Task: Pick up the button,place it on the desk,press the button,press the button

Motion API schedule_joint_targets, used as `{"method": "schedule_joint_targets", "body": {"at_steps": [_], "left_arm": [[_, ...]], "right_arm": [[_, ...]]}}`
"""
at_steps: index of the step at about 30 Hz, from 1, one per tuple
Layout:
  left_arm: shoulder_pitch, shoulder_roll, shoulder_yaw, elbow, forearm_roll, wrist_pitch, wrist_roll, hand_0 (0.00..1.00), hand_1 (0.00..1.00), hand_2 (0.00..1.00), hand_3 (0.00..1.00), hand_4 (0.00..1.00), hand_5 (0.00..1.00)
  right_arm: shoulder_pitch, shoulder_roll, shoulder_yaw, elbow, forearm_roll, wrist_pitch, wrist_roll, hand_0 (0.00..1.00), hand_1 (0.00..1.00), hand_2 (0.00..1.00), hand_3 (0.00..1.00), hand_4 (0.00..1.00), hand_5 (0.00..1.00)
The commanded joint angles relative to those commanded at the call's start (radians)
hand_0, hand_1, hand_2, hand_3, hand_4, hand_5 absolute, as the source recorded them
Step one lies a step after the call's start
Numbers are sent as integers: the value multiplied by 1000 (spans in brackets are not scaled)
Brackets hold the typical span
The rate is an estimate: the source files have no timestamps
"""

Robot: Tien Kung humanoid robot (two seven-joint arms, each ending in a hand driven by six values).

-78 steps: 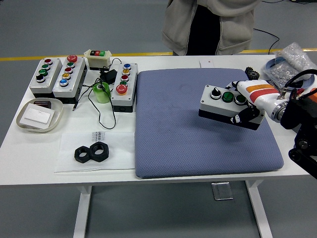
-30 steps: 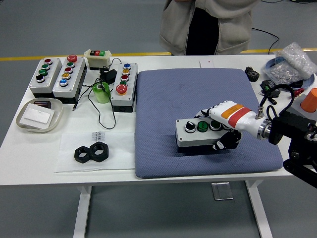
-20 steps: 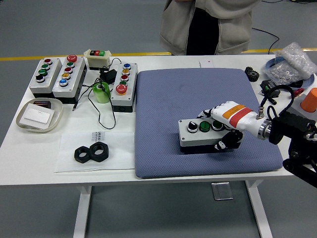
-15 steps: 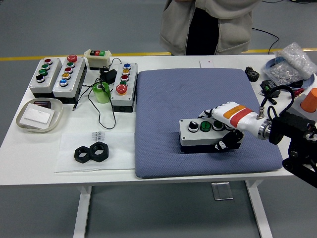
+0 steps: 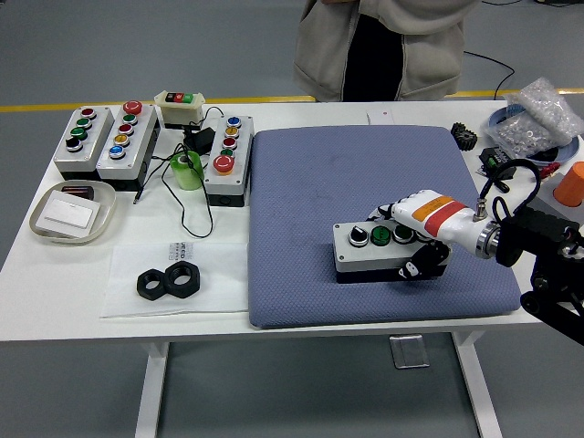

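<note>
The right robot hand (image 5: 418, 239) is grasping the three-button control box (image 5: 376, 250), fingers wrapping its right end. The box is sitting on the blue-grey pad (image 5: 319, 173), toward the pad's near right part. Left of the pad, other button boxes (image 5: 228, 161) are lying on the white tabletop (image 5: 55, 274).

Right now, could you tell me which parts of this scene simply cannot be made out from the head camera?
- Right end of the button box: covered by the right hand gripping it.
- Whether the box rests fully on the blue mat: its underside is hidden.
- Print on the white sheet under the black nuts: too small.
- Person at the far side: cut off by the top edge.
- Left arm: out of frame.
</note>
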Motion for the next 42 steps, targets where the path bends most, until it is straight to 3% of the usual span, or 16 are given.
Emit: {"method": "schedule_joint_targets", "body": {"at_steps": [4,5,10,11,16,17,27,28,29,34,35,40,41,42], "left_arm": [[0,-1,0,0,1,0,0,725,825,876,829,643,998],[0,-1,0,0,0,0,0,726,825,876,829,643,998],[0,-1,-1,0,2,0,1,726,825,876,829,643,998],[0,-1,0,0,0,0,0,726,826,877,829,642,998],[-1,-1,0,0,1,0,1,726,826,877,829,642,998],[-1,-1,-1,0,2,0,1,728,827,877,831,640,998],[3,-1,-5,0,8,1,2,729,828,877,831,640,998],[4,-1,-8,0,12,1,3,729,828,877,831,640,998],[4,-1,-9,0,13,1,4,731,827,877,831,637,998],[7,-1,-12,0,18,1,5,731,827,877,831,637,998],[7,-1,-11,0,17,1,5,732,827,879,832,637,998],[7,0,-9,0,14,0,3,732,827,879,832,637,998],[7,0,-7,0,12,0,3,733,827,879,832,637,998],[6,0,-6,0,11,0,2,733,827,879,832,637,998]], "right_arm": [[0,1,3,-7,-4,8,-7,413,493,548,739,906,18],[-1,1,3,-9,-6,10,-8,475,546,607,794,916,42],[-3,0,5,-10,-17,26,-17,475,546,607,794,916,42],[-4,-1,5,-11,-17,28,-18,532,594,660,833,917,48],[-4,-3,6,-14,-22,33,-19,532,594,660,833,917,48],[-4,-3,7,-14,-24,33,-19,678,707,796,917,932,61],[-13,-15,29,9,-30,65,-30,712,732,849,969,934,52],[-17,-17,40,16,-24,73,-31,712,732,849,969,934,52],[-18,-18,44,18,-23,76,-31,836,809,963,998,953,85],[-30,-29,70,50,-5,133,-50,836,809,963,998,953,85],[-37,-34,83,62,7,142,-53,920,864,998,998,964,103],[-58,-53,130,112,40,187,-71,920,864,998,998,964,103],[-63,-61,143,131,50,212,-83,995,916,998,998,969,122],[-67,-67,153,144,56,228,-93,995,916,998,998,969,122]]}}
